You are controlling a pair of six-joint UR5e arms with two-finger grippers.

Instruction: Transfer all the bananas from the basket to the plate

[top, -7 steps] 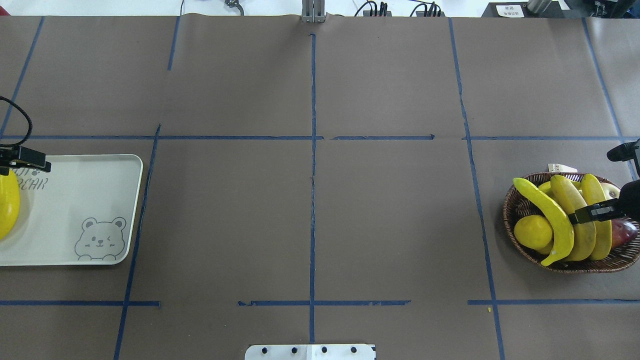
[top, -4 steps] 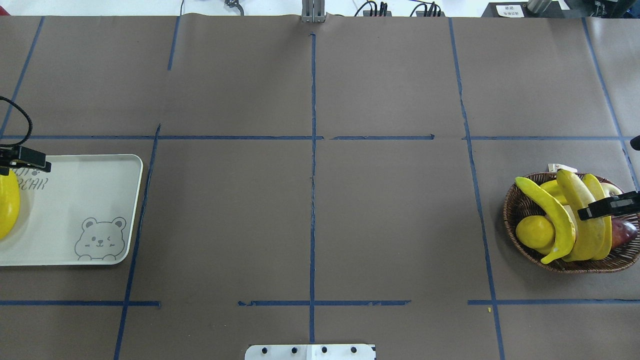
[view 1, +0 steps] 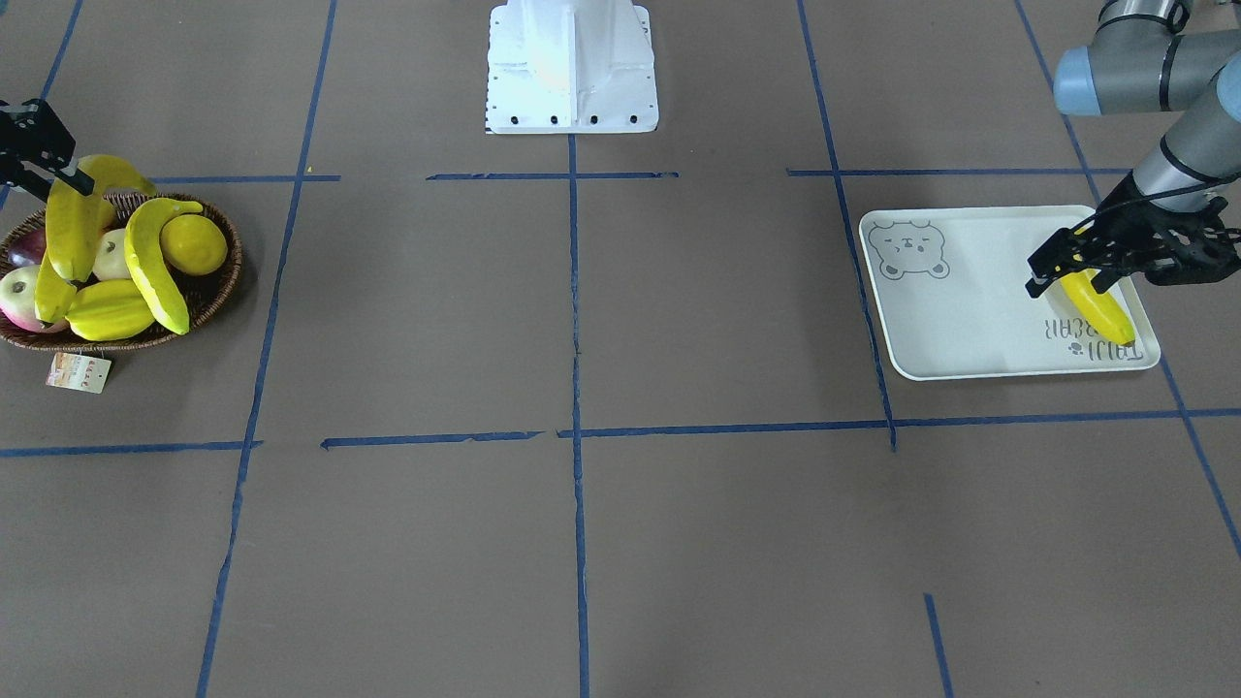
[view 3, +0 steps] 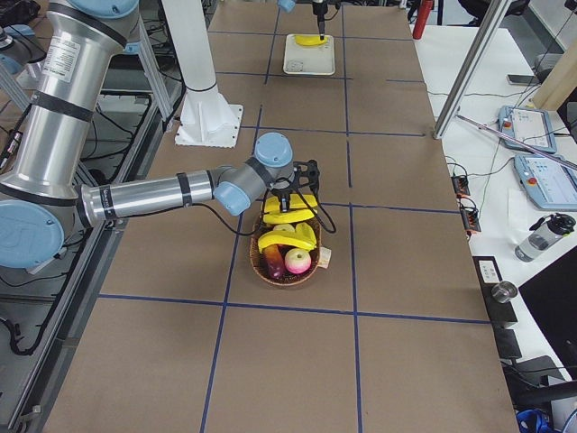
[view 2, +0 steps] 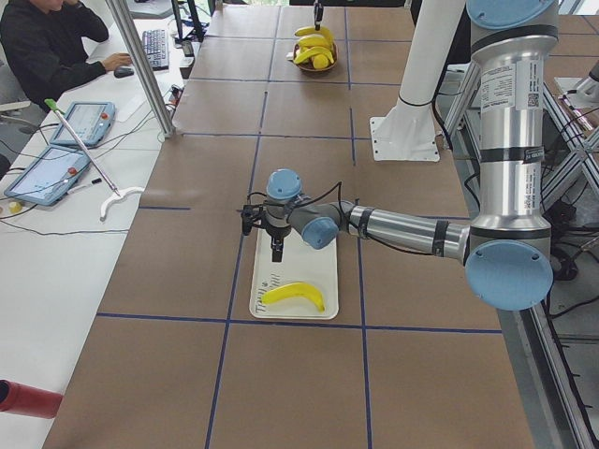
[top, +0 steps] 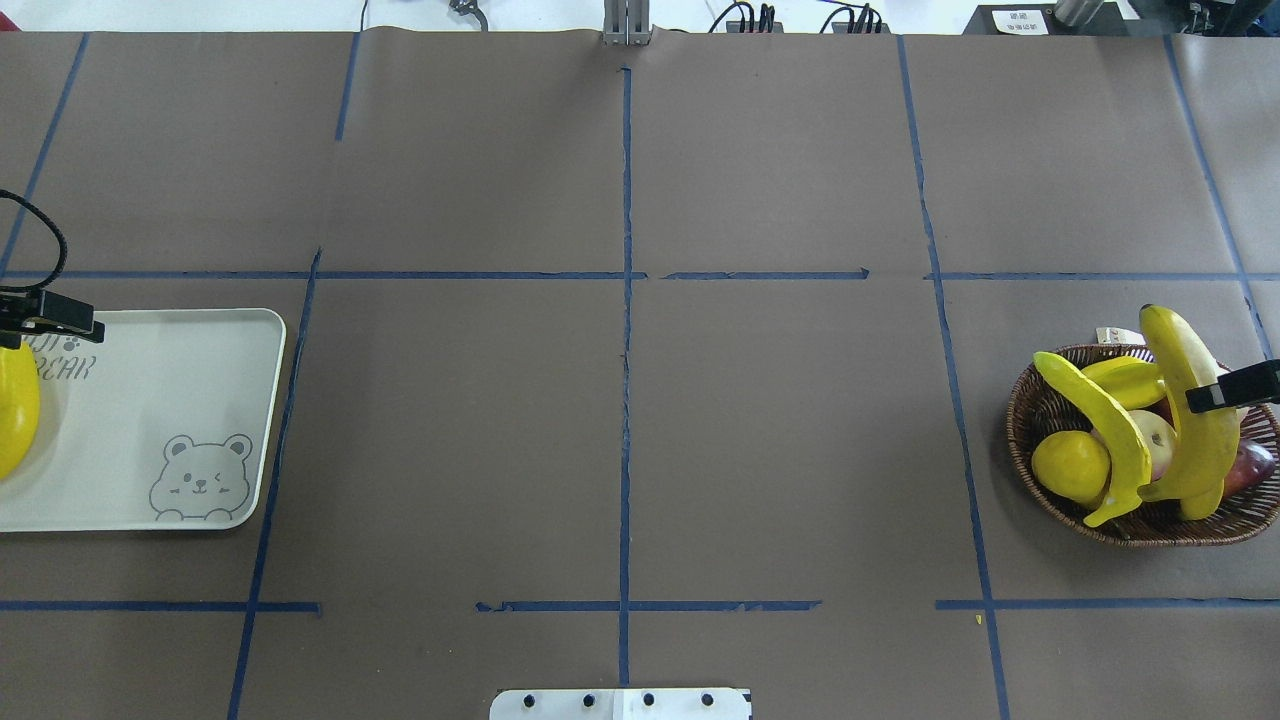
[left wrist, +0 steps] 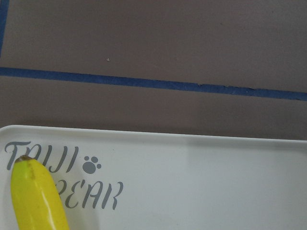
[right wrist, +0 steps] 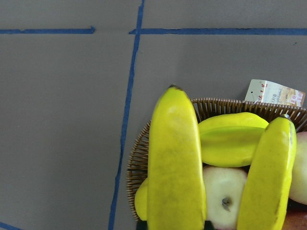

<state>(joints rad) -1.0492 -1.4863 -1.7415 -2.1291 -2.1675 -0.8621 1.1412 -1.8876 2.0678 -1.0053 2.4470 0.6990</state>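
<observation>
My right gripper [top: 1228, 392] is shut on a banana [top: 1188, 400] and holds it tilted above the wicker basket [top: 1040, 420]; the held banana is in the middle of the right wrist view [right wrist: 175, 163]. A second banana [top: 1095, 440] leans on a lemon in the basket. A third banana [right wrist: 268, 177] lies beside the held one. Another banana [view 1: 1100, 310] lies on the off-white bear plate [view 1: 950, 320]. My left gripper [view 1: 1074, 269] is open just above that banana's end. The banana's dark tip shows in the left wrist view [left wrist: 33, 191].
The basket also holds a lemon [top: 1070, 465], a starfruit [right wrist: 230, 139], a pale apple [right wrist: 223, 196] and a purple fruit [top: 1250, 462]. A paper tag [view 1: 78, 372] hangs from its rim. The robot base [view 1: 572, 68] stands mid-table. Blue tape lines cross the brown table.
My right gripper has risen with one banana, lifting it out from among the fruit in the basket. The left gripper and the banana on the plate have not moved.
</observation>
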